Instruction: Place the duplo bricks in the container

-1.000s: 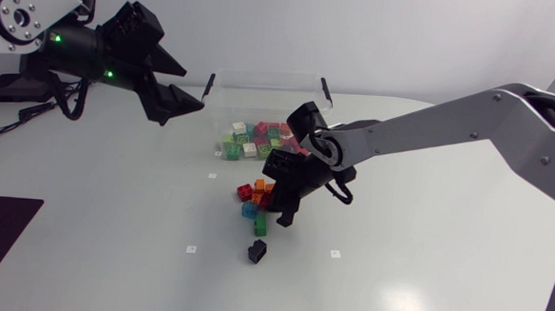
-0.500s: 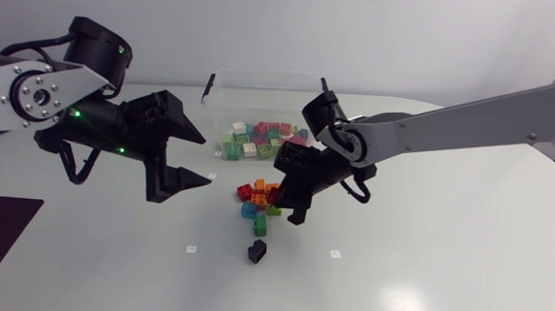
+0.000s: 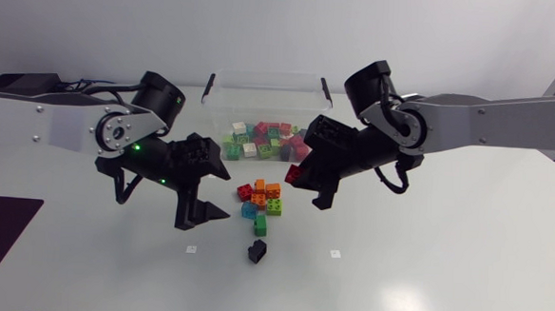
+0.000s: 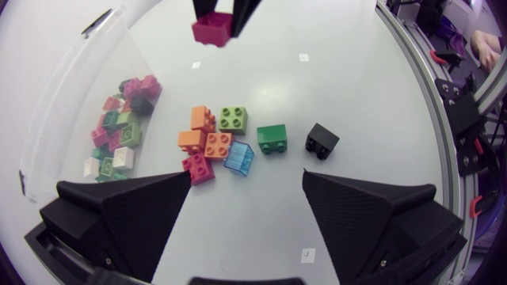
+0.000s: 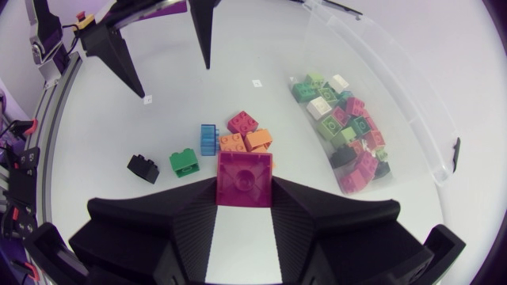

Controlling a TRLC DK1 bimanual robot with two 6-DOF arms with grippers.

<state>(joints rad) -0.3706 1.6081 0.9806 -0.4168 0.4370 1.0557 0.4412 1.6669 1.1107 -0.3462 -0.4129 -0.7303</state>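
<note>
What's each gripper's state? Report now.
Left gripper: open, empty.
Right gripper: shut on the magenta brick.

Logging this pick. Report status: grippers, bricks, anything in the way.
Right gripper shut on magenta brick, just short of container. Left gripper open beside loose bricks on table. Nothing seen blocking the container.

Glossy white table (image 3: 442, 278), soft even light

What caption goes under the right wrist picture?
Right gripper holds a magenta brick; loose bricks ahead, container beside them.
</note>
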